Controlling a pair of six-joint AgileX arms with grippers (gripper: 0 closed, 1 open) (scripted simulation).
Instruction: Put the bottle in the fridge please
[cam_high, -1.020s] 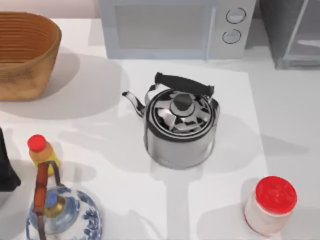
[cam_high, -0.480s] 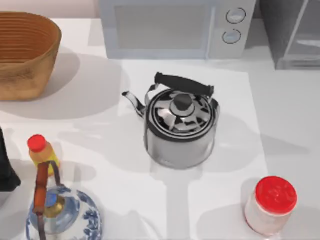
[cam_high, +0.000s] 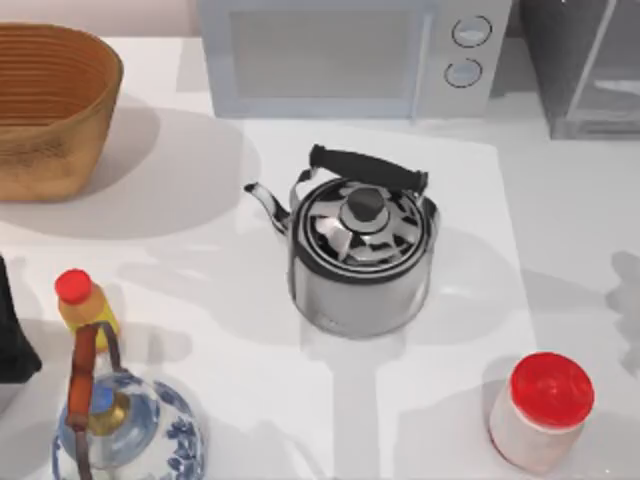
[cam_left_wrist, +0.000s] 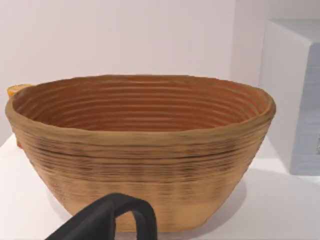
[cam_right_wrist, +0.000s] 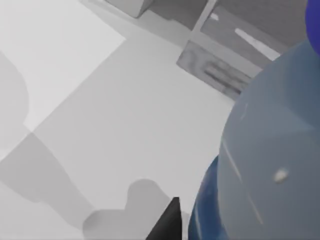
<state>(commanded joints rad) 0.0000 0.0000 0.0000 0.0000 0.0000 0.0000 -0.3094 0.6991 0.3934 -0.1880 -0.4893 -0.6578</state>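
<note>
The blue bottle (cam_right_wrist: 265, 150) looms large and close in the right wrist view, held up off the white table. My right gripper (cam_right_wrist: 200, 225) is shut on it, and one dark fingertip (cam_right_wrist: 170, 222) shows beside its lower body. Beyond the bottle stands the fridge (cam_right_wrist: 235, 45), a dark grey box with a pale framed glassy door. In the top view the fridge (cam_high: 590, 70) sits at the table's far right corner. My left gripper (cam_left_wrist: 112, 220) is parked at the table's left, facing the basket.
A steel kettle (cam_high: 362, 255) stands mid-table in front of the microwave (cam_high: 350, 55). A white jar with a red lid (cam_high: 545, 410) is front right. The woven basket (cam_high: 50, 105), a yellow bottle (cam_high: 82, 305) and a blue-and-white teapot (cam_high: 125, 430) occupy the left.
A soft shadow has come onto the table at the top view's right edge, above the jar. No object on the table has moved.
</note>
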